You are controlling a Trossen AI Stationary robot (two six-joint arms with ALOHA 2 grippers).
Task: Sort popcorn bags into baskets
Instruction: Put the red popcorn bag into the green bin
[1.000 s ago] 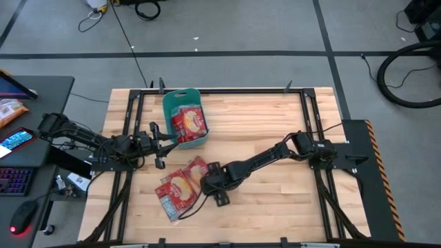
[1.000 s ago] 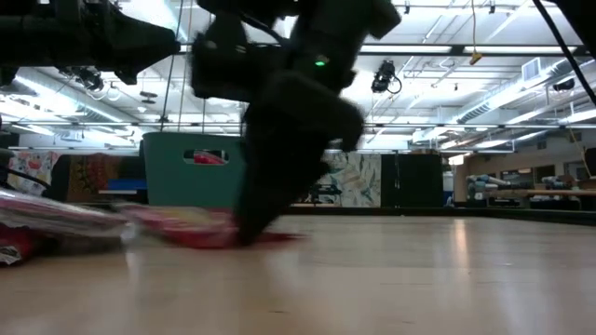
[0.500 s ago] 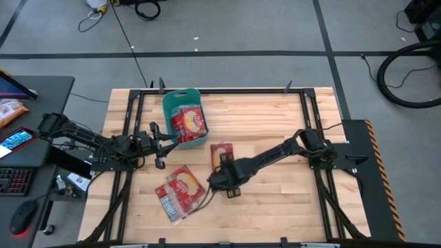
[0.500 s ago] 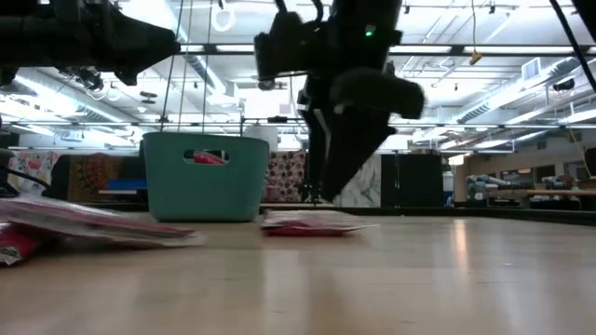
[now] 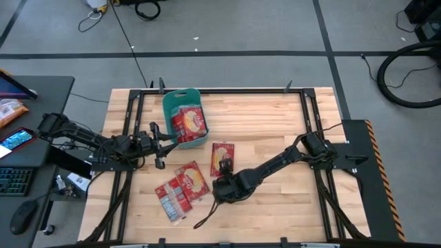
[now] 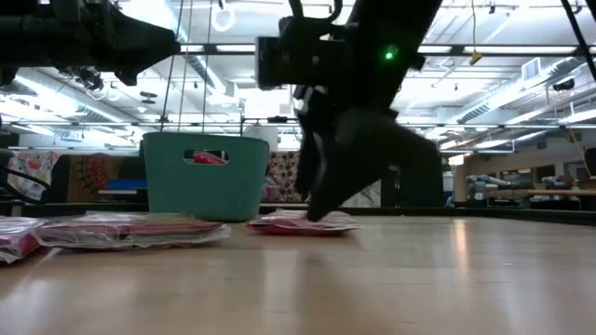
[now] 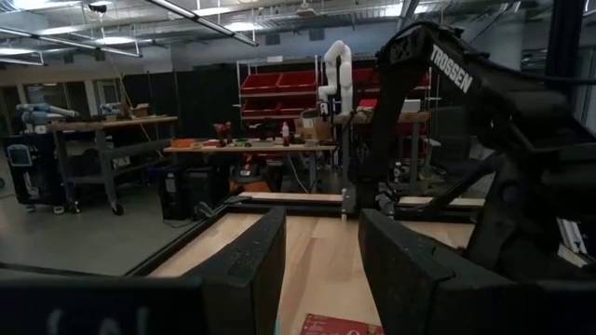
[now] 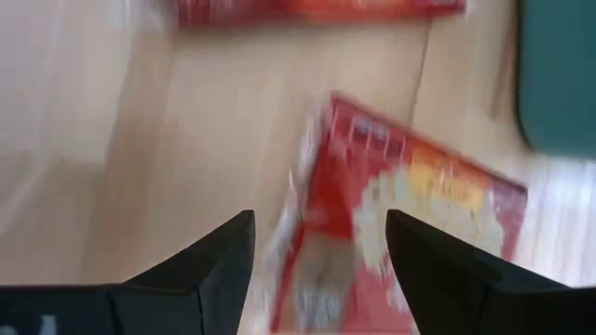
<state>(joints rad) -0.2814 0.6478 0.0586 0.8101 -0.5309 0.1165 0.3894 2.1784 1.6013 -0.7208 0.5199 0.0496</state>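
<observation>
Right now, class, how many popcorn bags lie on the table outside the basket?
3 visible: one lone popcorn bag near the right gripper, two overlapping beside it. More may hide underneath.

Wooden surface (image 5: pixel 262 124) in black frame. Dark desk (image 5: pixel 41 96) beside it: phone (image 5: pixel 15 140), keyboard (image 5: pixel 12 183), mouse (image 5: pixel 21 219). Cable coil (image 5: pixel 406 76) on grey floor. Red shelving (image 7: pixel 279 93) in room.

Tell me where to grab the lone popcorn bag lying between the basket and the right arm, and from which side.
Pinch a short edge of the lone popcorn bag, probably the one nearest the right end effector, coming down from above. The bag lies flat on the table, apart from the basket, so only its thin white-grey rim offers the open fingers any purchase.
</observation>
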